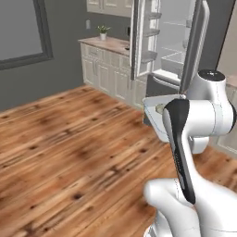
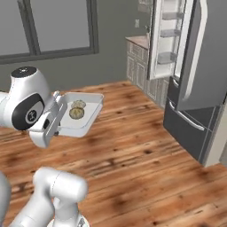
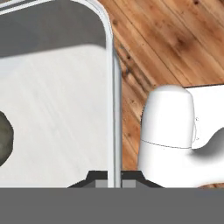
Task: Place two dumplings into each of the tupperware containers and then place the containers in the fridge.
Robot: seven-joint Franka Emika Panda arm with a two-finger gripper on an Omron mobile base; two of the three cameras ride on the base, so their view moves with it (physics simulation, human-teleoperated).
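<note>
My gripper (image 2: 61, 116) is shut on the rim of a pale tupperware container (image 2: 86, 117) and holds it level above the wooden floor. Two tan dumplings (image 2: 77, 109) lie side by side in it. In the hand view the container's rim (image 3: 114, 109) runs down between my fingertips (image 3: 114, 180), and one dumpling (image 3: 3, 138) shows at the left edge. From the left base camera, my arm covers most of the container (image 1: 152, 107). The fridge (image 2: 195, 66) stands ahead to the right, its upper doors open on white shelves (image 1: 173, 44).
White cabinets under a counter (image 1: 109, 44) with a potted plant (image 1: 102, 31) run along the back wall left of the fridge. A dark-framed window (image 2: 48, 26) is on the left wall. Open wooden floor (image 1: 69, 139) lies between me and the fridge.
</note>
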